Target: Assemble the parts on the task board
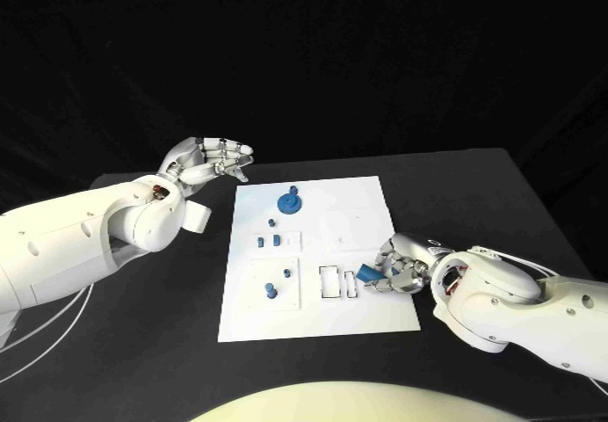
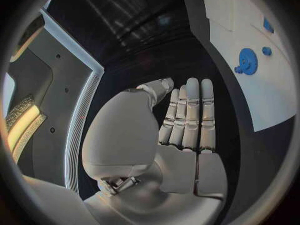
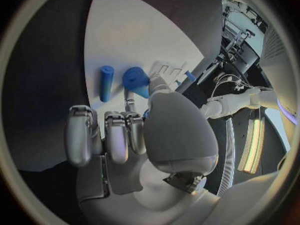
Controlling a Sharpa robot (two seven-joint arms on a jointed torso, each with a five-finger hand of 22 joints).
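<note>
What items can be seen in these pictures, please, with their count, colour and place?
table: one, black, under everything.
task board: one, white, mid-table.
gear-like disc: one, blue, far end of the board.
small parts: several, blue, left half of the board.
held part: one, blue, in the right hand over the board's right side.
left hand: silver, holding nothing, off the board's far left corner.
right hand: silver, gripping the held part.

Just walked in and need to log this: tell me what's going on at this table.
A two-armed robot is assembling small blue parts on the white task board. Its right hand is at the board's right edge, holding a blue part beside the small slots there. The left hand hangs off the board's far left corner, holding nothing. A round blue gear and several small blue pegs already sit on the board.
</note>
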